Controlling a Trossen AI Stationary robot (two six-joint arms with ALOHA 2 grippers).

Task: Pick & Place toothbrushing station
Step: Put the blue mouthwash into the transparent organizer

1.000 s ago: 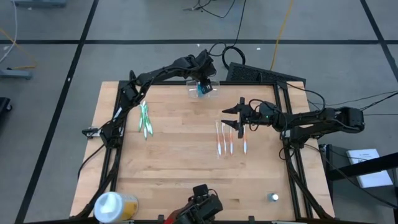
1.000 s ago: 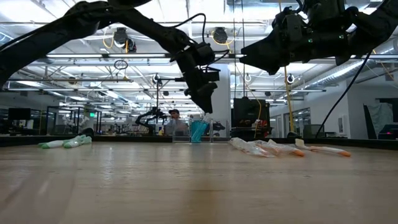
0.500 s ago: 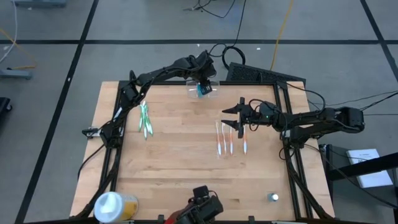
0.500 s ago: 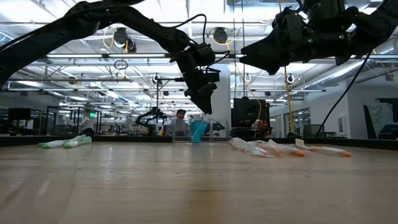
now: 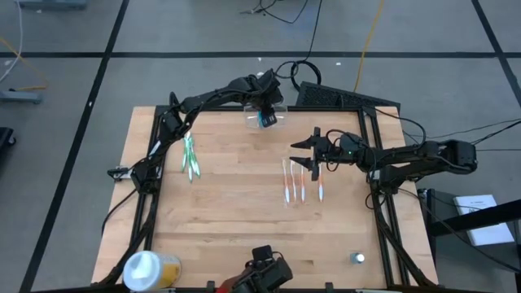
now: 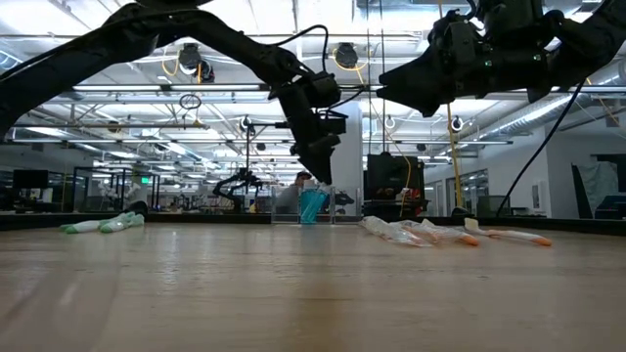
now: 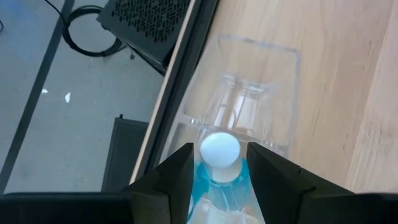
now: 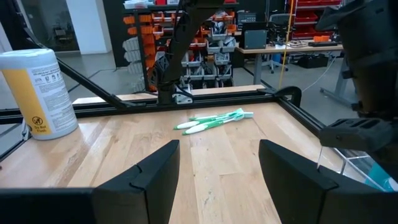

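Clear station (image 7: 261, 93); blue, white-capped tube (image 7: 219, 163); green toothbrushes (image 5: 190, 157); yellow-labelled tub (image 8: 38, 93).

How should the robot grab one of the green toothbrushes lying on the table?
Probably from straight above, pinching across the thin handle near its middle. The green toothbrushes lie flat on the wooden table, close together, so a side approach would likely bump the neighbour. The left gripper, nearer them, is busy at the clear holder.

No legible text, even on the white-and-yellow tub's (image 8: 38, 93) label.
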